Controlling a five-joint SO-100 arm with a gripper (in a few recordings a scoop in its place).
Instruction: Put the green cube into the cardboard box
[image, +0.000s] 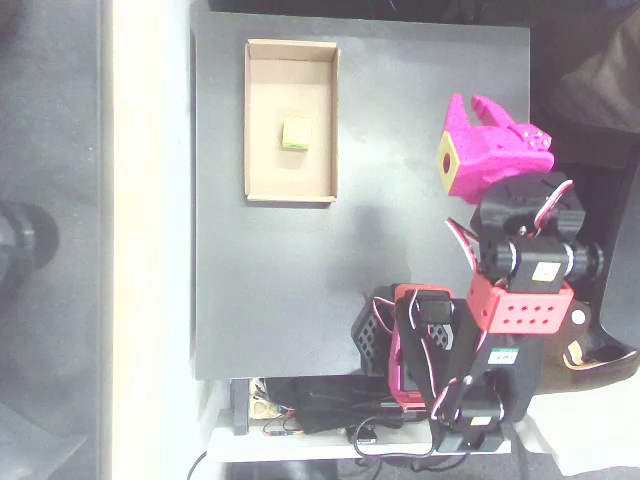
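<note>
Since the small lime-green matte cube (297, 133) already rests inside the shallow tan cardboard box (259, 120) at the upper left of the overhead view, placement appears complete. Well apart at right, the magenta two-finger gripper (480, 112) holds nothing; its finger spacing cannot be determined above the dark bench (280, 290).

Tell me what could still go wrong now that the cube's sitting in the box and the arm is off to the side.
Little looks risky. The green cube lies inside the cardboard box, apart from its walls. The gripper sits away to the right, but a sweep back across the table might nudge the light box.
</note>
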